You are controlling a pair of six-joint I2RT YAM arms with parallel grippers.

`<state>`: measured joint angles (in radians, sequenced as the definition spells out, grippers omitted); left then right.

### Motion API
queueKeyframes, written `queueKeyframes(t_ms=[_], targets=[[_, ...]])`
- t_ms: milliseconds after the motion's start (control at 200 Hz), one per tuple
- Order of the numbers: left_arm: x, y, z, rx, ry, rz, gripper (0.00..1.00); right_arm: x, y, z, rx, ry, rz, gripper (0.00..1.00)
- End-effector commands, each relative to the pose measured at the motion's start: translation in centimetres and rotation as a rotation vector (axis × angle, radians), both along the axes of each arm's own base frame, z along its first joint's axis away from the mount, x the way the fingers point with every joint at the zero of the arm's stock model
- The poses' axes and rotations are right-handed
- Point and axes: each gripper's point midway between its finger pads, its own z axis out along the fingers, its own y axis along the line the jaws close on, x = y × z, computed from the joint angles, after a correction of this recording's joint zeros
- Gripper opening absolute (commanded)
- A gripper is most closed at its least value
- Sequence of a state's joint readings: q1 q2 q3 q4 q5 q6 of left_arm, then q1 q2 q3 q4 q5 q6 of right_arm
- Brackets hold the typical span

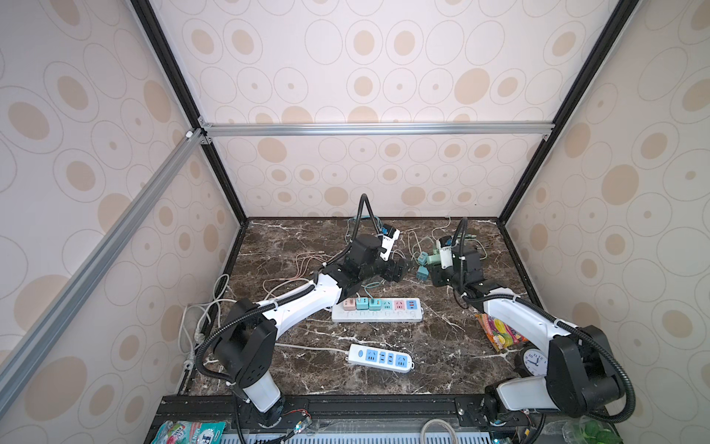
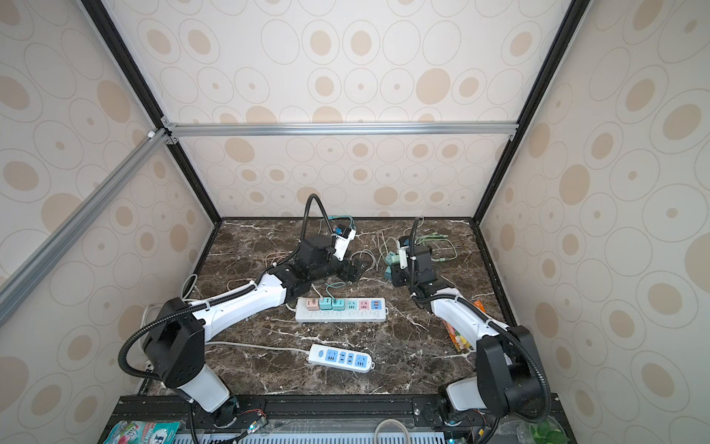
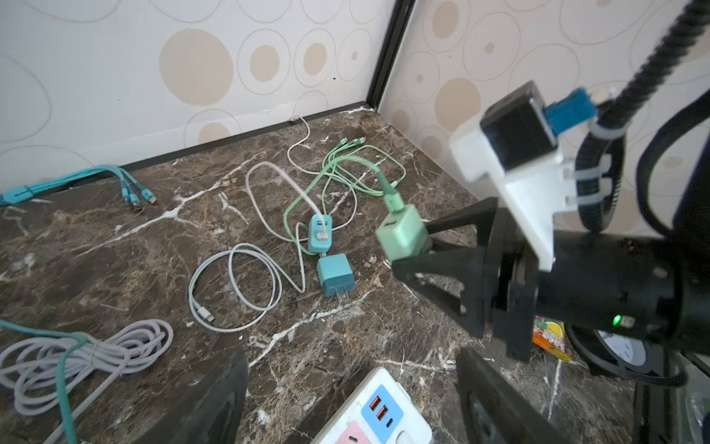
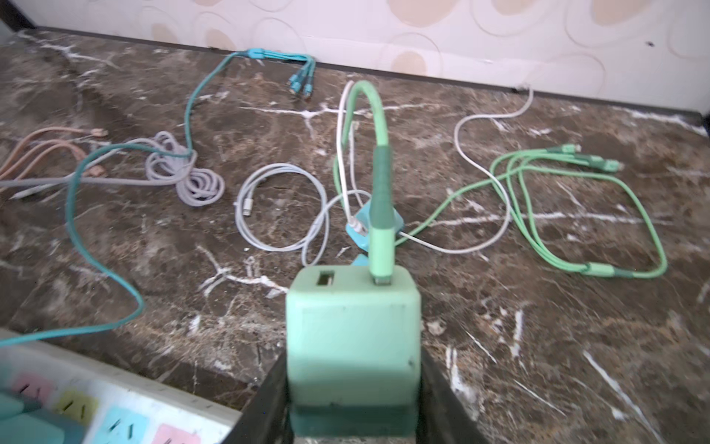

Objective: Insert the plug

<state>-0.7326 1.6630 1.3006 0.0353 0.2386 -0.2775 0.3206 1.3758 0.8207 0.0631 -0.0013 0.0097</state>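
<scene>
Clamping green plug (image 4: 353, 338), right gripper (image 3: 413, 246), wrist-only port (image 4: 325, 277)

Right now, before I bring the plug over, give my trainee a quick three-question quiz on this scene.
1. True or false: the right gripper is closed on the light green charger.
2. Multiple choice: how many chargers are plugged into the pastel power strip? A one; B three; C five.
3. Fill in: the cable plugged into the held charger is ____ in colour.
Key: 1 true; 2 B; 3 green.
</scene>
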Motion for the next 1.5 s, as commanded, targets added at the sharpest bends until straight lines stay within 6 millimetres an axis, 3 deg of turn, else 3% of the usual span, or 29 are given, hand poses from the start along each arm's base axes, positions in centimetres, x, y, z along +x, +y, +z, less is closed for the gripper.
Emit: queueKeyframes(t_ms=[0, 80, 190, 345, 430, 555, 640, 805, 980, 1150, 1230, 1496], targets=[[-0.2, 0.4, 2.4, 0.054, -0.009, -0.069, 0.84, 0.1, 1.9, 3.6, -0.044, -0.186, 0.147, 0.3], [0.1, 0.9, 3.0, 0.071, 0.014, -0.107, 0.84, -0.4, 2.5, 4.3, -0.078, -0.238, 0.202, 0.3], [-0.8, -0.2, 3.4, 0.082, 0.06, -0.239, 0.82, -1.3, 3.7, 5.2, -0.136, -0.326, 0.294, 0.3], [-0.9, -1.3, 3.2, 0.095, 0.113, -0.305, 0.68, -2.2, 4.8, 6.2, -0.214, -0.413, 0.367, 0.3], [-0.7, -1.3, 3.3, 0.103, 0.11, -0.303, 0.67, -2.7, 5.3, 6.4, -0.247, -0.437, 0.406, 0.3], [-0.1, -0.2, 3.5, 0.103, 0.1, -0.303, 0.68, -3.5, 6.2, 6.4, -0.318, -0.493, 0.473, 0.3], [1.7, 1.6, 3.4, 0.143, 0.083, -0.219, 0.71, -4.1, 6.9, 6.4, -0.354, -0.534, 0.522, 0.29], [2.6, 4.0, 5.8, 0.076, -0.005, -0.21, 0.81, -4.2, 7.2, 6.0, -0.376, -0.527, 0.55, 0.29], [1.6, 4.3, 4.1, 0.156, -0.019, -0.286, 0.88, -4.6, 8.4, 6.1, -0.361, -0.533, 0.602, 0.29], [-0.6, 2.9, 2.6, 0.125, 0.041, -0.45, 0.88, -4.5, 9.3, 6.2, -0.369, -0.537, 0.638, 0.29], [-0.7, 2.7, 1.6, 0.134, 0.071, -0.467, 0.88, -4.5, 9.8, 6.5, -0.368, -0.548, 0.648, 0.29], [-1.9, 1.7, -0.4, 0.115, 0.161, -0.544, 0.76, -4.1, 10.8, 7.2, -0.376, -0.585, 0.646, 0.29]])
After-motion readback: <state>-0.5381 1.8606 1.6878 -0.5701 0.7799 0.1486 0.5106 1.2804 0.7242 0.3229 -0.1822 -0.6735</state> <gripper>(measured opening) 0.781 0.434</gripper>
